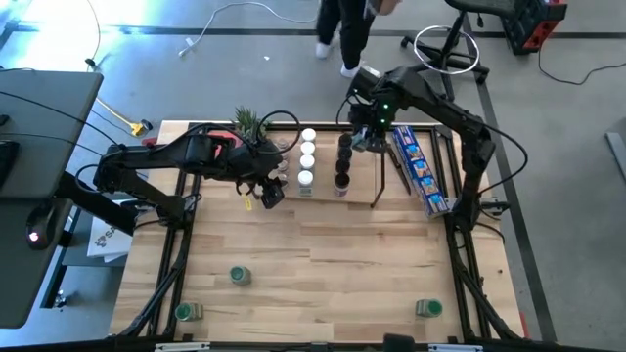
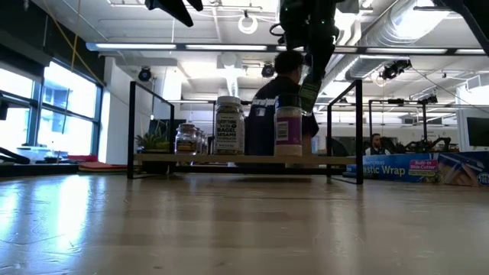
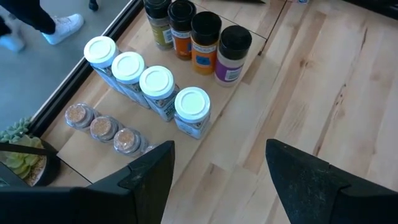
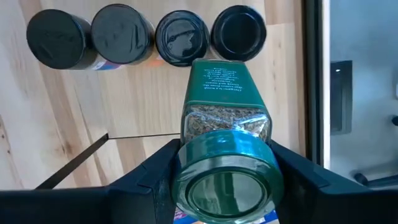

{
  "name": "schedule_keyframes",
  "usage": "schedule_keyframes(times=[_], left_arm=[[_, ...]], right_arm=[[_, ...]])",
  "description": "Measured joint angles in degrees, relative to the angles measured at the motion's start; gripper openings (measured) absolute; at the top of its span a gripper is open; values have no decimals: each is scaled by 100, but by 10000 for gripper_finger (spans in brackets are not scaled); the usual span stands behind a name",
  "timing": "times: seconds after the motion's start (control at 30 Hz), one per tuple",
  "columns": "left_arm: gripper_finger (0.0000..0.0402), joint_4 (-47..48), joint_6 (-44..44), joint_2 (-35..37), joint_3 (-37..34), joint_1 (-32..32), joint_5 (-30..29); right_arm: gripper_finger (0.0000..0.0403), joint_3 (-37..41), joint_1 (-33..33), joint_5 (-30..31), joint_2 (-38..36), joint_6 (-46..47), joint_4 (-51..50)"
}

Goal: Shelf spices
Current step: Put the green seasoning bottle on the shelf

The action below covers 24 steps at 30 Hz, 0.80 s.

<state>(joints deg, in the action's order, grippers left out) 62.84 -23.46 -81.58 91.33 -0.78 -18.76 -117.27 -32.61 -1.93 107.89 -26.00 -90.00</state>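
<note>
Wooden counter [image 1: 323, 264] carrying shelf [image 1: 386, 181]. Right gripper [image 4: 225, 163] hovering over it, jaws clamping green-lidded jar [image 4: 225, 155] beside black-lidded row [image 4: 146, 36]. Left gripper [image 3: 217, 174] waiting nearby, jaws gaping, empty. Risk: descending jar toppling neighbours.

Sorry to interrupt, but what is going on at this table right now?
The robot is shelving spice jars. The right gripper holds a green-lidded jar above the shelf, beside the row of black-lidded jars. The left gripper hovers open and empty near the white-lidded jars. Three green-lidded jars wait on the table.
</note>
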Motion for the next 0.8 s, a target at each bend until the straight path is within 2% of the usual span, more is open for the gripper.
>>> schedule_keyframes(times=[0.57, 0.8], left_arm=[[245, -10, -42, -2, 0, 0, -9], [245, -10, -48, -2, 2, 0, -9]], right_arm=[[184, 2, -129, 186, 18, -171, 2], [184, 2, -169, 145, -342, -100, -5]])
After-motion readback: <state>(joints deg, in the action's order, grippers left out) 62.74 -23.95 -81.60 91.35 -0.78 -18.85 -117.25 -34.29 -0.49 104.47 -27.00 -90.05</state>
